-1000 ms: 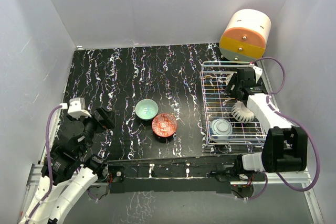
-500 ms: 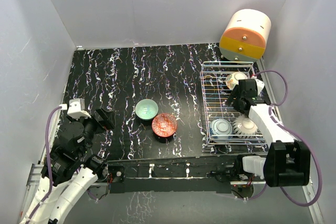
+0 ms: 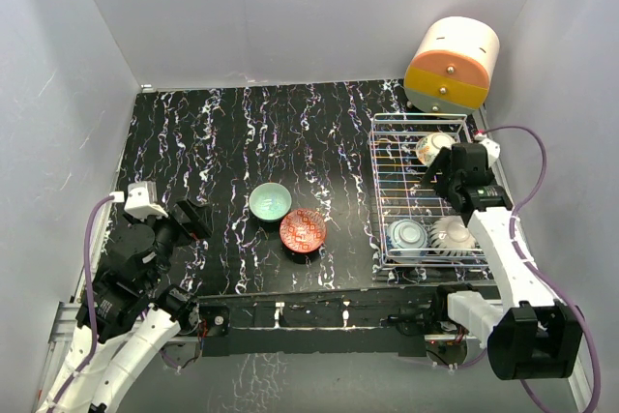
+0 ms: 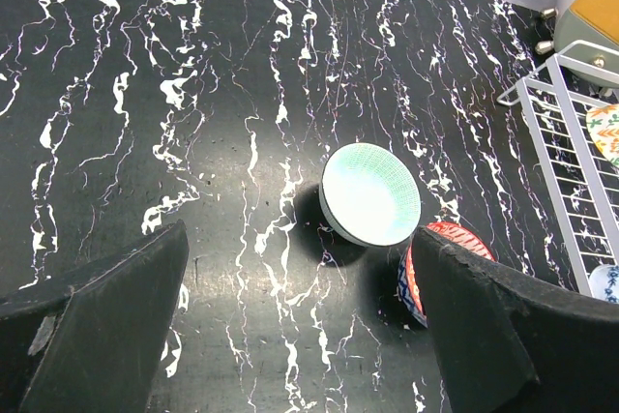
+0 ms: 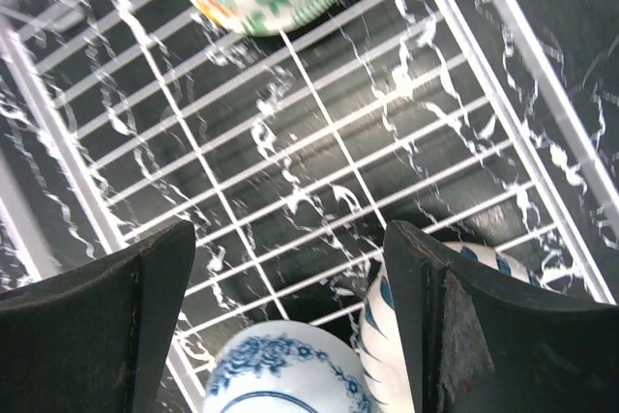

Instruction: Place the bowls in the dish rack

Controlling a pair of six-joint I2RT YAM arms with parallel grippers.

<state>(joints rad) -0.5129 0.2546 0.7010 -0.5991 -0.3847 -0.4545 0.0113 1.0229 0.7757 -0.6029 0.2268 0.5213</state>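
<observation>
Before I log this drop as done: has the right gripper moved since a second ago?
Yes. The right gripper, open, has drawn back toward the near right of the dish rack, uncovering the flowered bowl at its far end.

On a table [image 3: 193, 132], near the middle: rear bowl [image 3: 270, 202] to the left; front bowl [image 3: 303, 230] just beside it, to the right and nearer. Along the table's right side: rack [image 3: 375, 191], running far to near; box [image 3: 452, 65] just behind its far end, in the far right corner. In the rack: far bowl [image 3: 432, 147] at the far end; at the near end, inner bowl [image 3: 407, 235] left, outer bowl [image 3: 452, 234] just beside it, right, tipped on edge. Above the rack, between far bowl and near pair: right gripper [image 5: 285, 258]. Above the table's near left, apart from both table bowls: left gripper [image 4: 300, 239].
</observation>
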